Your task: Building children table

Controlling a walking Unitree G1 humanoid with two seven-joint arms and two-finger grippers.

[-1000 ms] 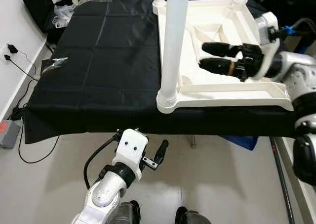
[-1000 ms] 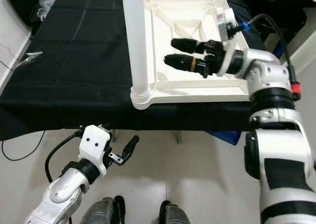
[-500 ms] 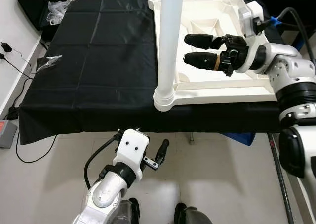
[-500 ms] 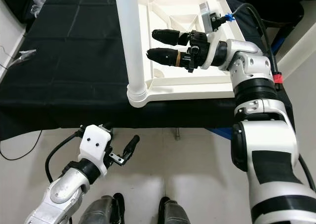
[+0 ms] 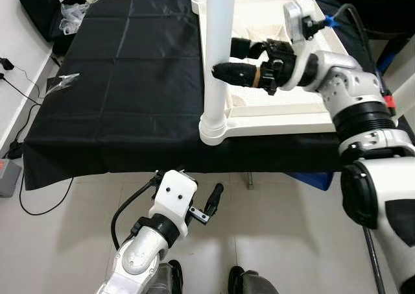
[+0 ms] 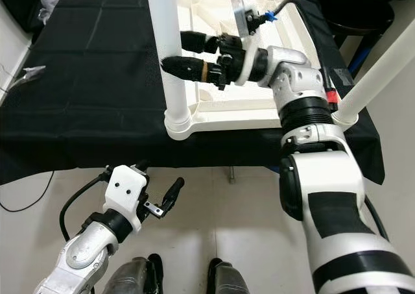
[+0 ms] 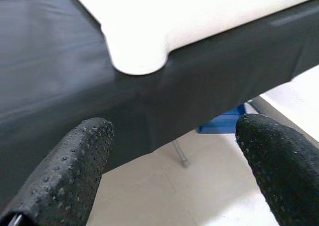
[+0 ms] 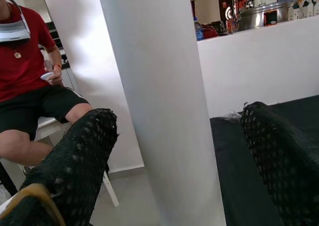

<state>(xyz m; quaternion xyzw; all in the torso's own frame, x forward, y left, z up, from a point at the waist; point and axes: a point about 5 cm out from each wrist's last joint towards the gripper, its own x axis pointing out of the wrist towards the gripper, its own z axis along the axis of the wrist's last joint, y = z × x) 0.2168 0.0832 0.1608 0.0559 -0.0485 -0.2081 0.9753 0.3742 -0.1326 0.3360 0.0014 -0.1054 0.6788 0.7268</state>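
White plastic table (image 5: 305,109) lies upside down on a bench draped in black cloth (image 5: 130,80), near corner at the bench's front edge. One white leg (image 5: 217,54) stands upright in that near corner socket; further legs rise from the far corners.

Right gripper (image 5: 227,59) reaches in over the underside of the table, wrist on the far-right side, fingers pointing toward the upright leg. Fingers spread wide, one on each side of the leg: the nearer fingertip (image 6: 170,64) sits right at the leg, the other finger (image 6: 194,41) passes behind it. In the right wrist view the leg (image 8: 159,101) runs straight up between the two black fingers (image 8: 75,161), a gap showing on both sides, so not clamped, nothing held. Contact of the nearer tip with the leg: cannot tell.

Behind the leg in that wrist view, a seated person (image 8: 30,86) in a red shirt and black shorts.

Left gripper (image 5: 211,203) hangs low, below the bench edge and over the tiled floor (image 5: 292,242), well apart from the table. Its fingers (image 7: 65,171) are wide open and empty; beyond them the table's rounded corner (image 7: 139,56) and the cloth's hanging edge.

Past the cloth's left edge, a wall with plugs and cables (image 5: 13,73).
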